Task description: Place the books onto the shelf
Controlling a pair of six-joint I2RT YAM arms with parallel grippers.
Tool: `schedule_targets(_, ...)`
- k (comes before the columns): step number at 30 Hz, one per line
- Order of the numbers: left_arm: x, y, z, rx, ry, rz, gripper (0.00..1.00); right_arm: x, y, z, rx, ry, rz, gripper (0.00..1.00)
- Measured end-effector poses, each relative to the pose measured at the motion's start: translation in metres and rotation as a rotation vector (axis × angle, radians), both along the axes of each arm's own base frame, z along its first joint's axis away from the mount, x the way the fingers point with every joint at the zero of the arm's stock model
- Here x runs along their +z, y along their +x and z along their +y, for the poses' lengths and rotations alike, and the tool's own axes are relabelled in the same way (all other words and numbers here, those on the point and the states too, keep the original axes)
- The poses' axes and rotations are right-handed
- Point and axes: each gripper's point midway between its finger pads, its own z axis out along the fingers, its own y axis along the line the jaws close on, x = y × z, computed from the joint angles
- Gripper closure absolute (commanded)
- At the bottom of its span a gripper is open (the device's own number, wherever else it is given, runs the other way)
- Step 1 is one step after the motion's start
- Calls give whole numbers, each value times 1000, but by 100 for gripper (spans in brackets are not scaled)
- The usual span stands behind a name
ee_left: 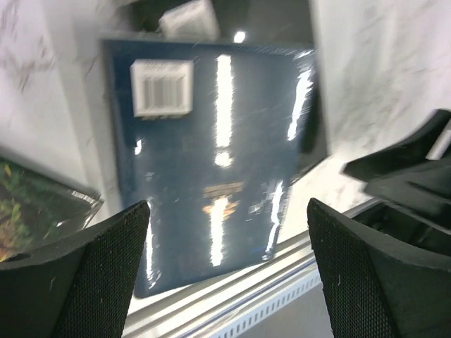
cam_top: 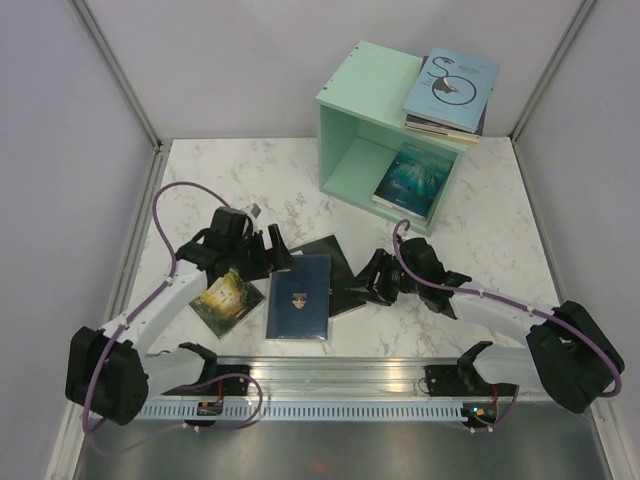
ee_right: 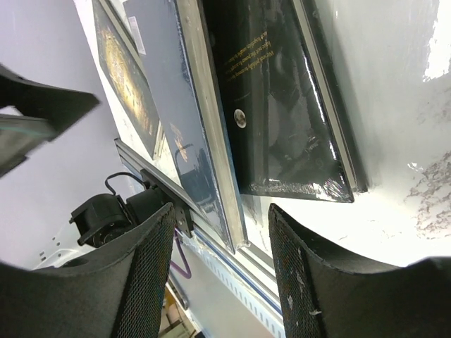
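Left gripper (ee_left: 229,243) jaws wide, empty; glossy navy thin book (ee_left: 211,155) lying flat just below jaws. Right gripper (ee_right: 222,260) jaws part-open, empty; shiny black book (ee_right: 282,120) just ahead. Best: pinch 1 navy edge squarely, lift level, carry to mint-green wooden cube shelf (cam_top: 342,135), well ahead-right of jaws

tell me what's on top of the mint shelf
A stack of books sits on the shelf, a light blue book with a black swirl uppermost. Those beneath show only edges; covers and count are hidden.

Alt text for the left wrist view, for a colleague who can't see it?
A navy book with a white barcode label lies partly on a black book, below the open left gripper. A green-gold book's corner shows at left.
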Motion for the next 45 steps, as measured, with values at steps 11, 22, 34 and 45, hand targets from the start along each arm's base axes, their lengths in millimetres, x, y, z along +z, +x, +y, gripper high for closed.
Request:
schedule_targets(11, -86, -14, 25, 47, 155, 291, 7, 11, 26, 21, 23, 3, -9, 40)
schedule_targets(22, -101, 8, 8, 15, 77, 302, 9, -9, 23, 42, 72, -7, 48, 45)
schedule_targets(34, -96, 13, -6, -28, -21, 256, 13, -48, 24, 59, 116, -64, 131, 71)
schedule_targets(45, -89, 3, 7, -6, -36, 223, 50, -49, 27, 63, 163, -57, 152, 89)
